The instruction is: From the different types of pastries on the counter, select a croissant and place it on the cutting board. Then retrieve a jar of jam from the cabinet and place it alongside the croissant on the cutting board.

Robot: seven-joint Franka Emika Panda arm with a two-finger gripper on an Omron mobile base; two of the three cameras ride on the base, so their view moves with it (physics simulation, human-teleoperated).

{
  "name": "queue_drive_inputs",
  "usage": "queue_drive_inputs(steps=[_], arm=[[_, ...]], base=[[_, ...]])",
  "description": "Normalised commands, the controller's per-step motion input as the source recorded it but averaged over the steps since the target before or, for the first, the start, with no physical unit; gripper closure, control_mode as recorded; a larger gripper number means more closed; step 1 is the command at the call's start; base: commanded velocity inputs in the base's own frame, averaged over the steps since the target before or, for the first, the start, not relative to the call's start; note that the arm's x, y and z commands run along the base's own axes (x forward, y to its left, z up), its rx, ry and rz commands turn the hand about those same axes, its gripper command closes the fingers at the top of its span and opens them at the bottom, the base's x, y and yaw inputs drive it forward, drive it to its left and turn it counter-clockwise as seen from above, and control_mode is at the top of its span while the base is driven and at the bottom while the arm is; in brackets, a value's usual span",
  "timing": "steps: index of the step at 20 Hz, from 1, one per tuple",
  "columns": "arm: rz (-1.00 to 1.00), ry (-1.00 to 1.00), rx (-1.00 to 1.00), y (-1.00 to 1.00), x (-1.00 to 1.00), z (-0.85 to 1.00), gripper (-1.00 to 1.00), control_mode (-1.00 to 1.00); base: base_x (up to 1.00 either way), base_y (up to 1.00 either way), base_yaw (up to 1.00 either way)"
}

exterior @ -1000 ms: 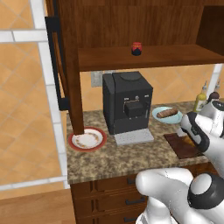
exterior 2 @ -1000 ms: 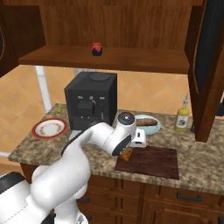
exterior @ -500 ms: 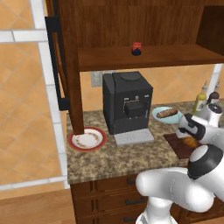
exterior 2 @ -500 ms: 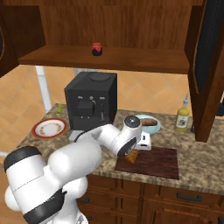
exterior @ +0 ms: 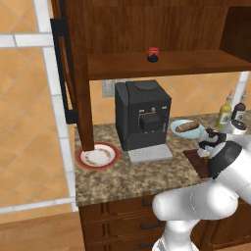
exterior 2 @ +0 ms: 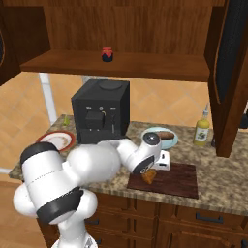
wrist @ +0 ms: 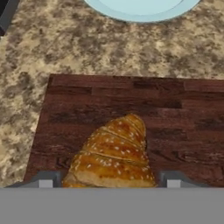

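Croissant (wrist: 114, 157), golden-brown, gripped between the two fingers of the hand (wrist: 107, 179) and carried low over the left part of the cutting board (wrist: 183, 118), apparently for release there, the board lying on the bench (wrist: 65, 48).

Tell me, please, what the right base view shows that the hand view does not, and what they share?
Right base view alone: the jar of jam on the cabinet shelf, the black coffee machine, a yellow bottle and the log-shaped pastry. Hand view alone: the croissant's seeded crust, close between the gripper's fingertips. Both: croissant, cutting board, blue plate and granite counter.
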Motion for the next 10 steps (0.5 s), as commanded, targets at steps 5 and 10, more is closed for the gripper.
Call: queue_drive_inputs(steps=[5, 10], arm=[[-0.05, 0.09, 0.02, -0.05, 0.05, 0.15, -1.00, -1.00], [-0.01, 0.03, 0.00, 0.00, 0.11, 0.47, -1.00, -1.00]], base=[[0.00, 0.00, 0.00], [0.00, 0.00, 0.00]])
